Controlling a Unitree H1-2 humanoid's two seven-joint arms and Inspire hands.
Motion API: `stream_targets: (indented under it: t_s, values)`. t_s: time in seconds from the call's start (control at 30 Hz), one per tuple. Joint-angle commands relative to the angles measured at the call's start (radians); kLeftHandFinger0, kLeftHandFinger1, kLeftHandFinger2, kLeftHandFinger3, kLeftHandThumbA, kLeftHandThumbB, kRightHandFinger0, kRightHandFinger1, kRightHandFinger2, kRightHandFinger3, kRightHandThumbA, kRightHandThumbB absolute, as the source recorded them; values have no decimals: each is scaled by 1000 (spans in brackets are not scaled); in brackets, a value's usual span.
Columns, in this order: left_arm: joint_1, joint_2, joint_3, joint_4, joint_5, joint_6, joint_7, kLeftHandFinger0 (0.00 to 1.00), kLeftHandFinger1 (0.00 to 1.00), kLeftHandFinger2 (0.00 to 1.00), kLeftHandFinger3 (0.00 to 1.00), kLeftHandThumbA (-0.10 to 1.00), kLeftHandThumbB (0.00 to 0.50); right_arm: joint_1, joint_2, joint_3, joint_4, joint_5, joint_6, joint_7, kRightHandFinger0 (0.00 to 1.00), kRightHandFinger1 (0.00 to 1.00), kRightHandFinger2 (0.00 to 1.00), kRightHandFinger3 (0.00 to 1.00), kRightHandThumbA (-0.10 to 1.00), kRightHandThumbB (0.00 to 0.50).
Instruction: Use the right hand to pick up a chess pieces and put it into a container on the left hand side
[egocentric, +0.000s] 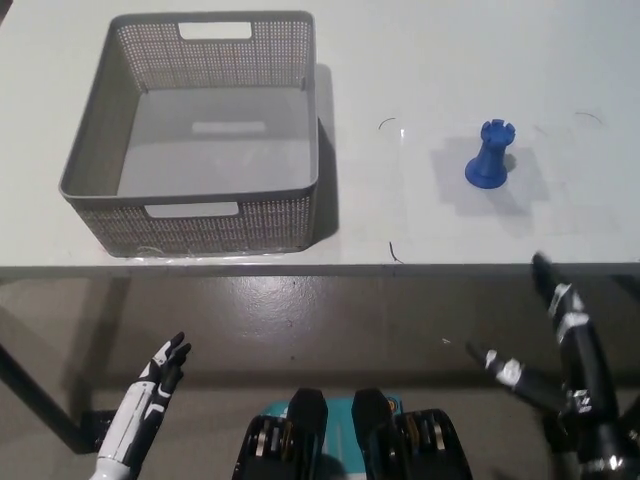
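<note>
Nothing of the task looks done yet: the blue rook (489, 156) stands upright on the white table (400, 60), well apart from the grey basket (190, 215) at the left, which holds nothing. The black right hand (560, 350) hangs below the table's near edge, fingers spread wide and holding nothing, so reach, grasp, carry and drop all remain. The white left hand (160, 375) rests low at the left, fingers loosely apart. No brand, label or writing is legible anywhere.

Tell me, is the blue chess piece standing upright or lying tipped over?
Upright: the blue rook stands on its round base on the table, crenellated top up.
</note>
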Motion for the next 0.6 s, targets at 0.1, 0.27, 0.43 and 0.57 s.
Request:
stream_targets:
  t_s: [0.1,0.27,0.43,0.57]
  values:
    - [11,7,-30,-34,19,-24,-32,1000,1000,1000,1000,1000,417,-169,-20,-50,-82,-108,123,-50,1000,1000,1000,1000,1000,285]
    - [8,9,-33,-24,10,-40,-35,1000,1000,1000,1000,1000,431,-311,-39,-80,-31,-68,240,-39,1000,1000,1000,1000,1000,337]
    - [10,8,-31,-18,15,-41,-33,1000,1000,1000,1000,1000,429,-455,-65,-96,91,-67,300,-43,1000,1000,1000,1000,1000,366]
    - [19,9,-31,-17,21,-42,-31,1000,1000,1000,1000,1000,453,-553,-81,-111,250,-37,288,-48,1000,1000,1000,1000,1000,409]
